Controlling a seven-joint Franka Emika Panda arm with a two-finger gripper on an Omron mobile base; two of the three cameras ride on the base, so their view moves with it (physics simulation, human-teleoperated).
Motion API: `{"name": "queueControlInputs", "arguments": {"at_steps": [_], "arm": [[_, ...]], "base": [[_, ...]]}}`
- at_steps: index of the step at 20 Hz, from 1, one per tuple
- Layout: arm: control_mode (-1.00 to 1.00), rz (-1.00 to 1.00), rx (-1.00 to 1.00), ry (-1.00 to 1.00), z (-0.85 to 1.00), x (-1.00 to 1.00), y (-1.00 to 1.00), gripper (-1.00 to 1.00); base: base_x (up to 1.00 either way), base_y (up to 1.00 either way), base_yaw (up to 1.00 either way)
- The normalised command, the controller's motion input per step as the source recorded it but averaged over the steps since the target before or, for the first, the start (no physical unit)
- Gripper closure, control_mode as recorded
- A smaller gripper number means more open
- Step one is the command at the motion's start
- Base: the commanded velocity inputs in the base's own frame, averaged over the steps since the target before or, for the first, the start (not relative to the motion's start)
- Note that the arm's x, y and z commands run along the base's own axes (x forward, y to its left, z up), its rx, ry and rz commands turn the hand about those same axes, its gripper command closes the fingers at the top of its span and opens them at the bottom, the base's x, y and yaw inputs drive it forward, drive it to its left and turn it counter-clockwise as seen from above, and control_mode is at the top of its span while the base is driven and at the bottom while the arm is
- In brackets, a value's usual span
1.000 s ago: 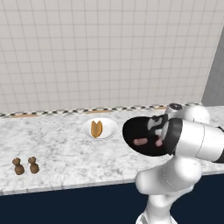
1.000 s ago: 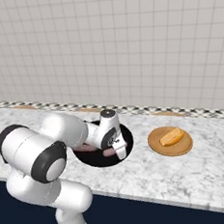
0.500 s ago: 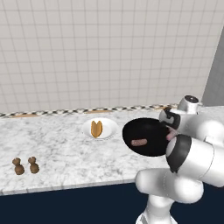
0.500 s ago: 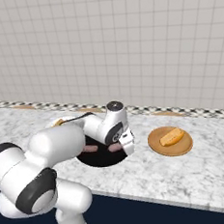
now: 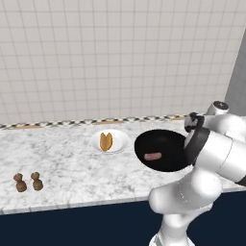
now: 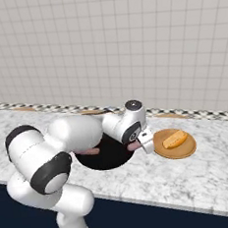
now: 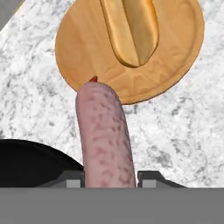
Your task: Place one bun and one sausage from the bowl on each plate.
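Note:
My gripper (image 6: 140, 144) is shut on a pinkish-brown sausage (image 7: 105, 131), which sticks out ahead between the fingertips (image 7: 151, 178). It hangs over the marble between the black bowl (image 6: 108, 161) and the orange-tan plate (image 6: 186, 151); its far end reaches that plate's near rim (image 7: 78, 48). A golden bun (image 7: 131, 30) lies on the plate. Another sausage (image 5: 153, 156) lies in the bowl (image 5: 168, 141). Further left, the white plate (image 5: 96, 144) holds a second bun (image 5: 106, 141).
Two dark brown shakers (image 5: 20, 182) (image 5: 36, 181) stand near the counter's front edge at far left. A tiled wall runs behind the counter. Bare marble surrounds both plates. The bowl's rim (image 7: 26, 162) sits just beside the gripper.
The arm has swung right from above the bowl toward the orange-tan plate, carrying the sausage. One sausage stays in the bowl.

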Motion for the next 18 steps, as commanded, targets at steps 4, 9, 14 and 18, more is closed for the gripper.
{"name": "queueControlInputs", "arguments": {"at_steps": [4,9,14,18], "arm": [[-1.0,0.04,0.0,0.08,0.02,0.81,-0.63,1.0],[-1.0,0.11,0.01,0.07,-0.06,0.73,-0.66,1.0],[-1.0,0.15,0.01,0.09,-0.53,0.47,-0.4,1.0],[-1.0,0.16,0.0,0.12,-0.71,0.23,-0.09,1.0]], "base": [[0.0,0.0,0.0],[0.0,0.0,0.0],[0.0,0.0,0.0],[0.0,0.0,0.0]]}}
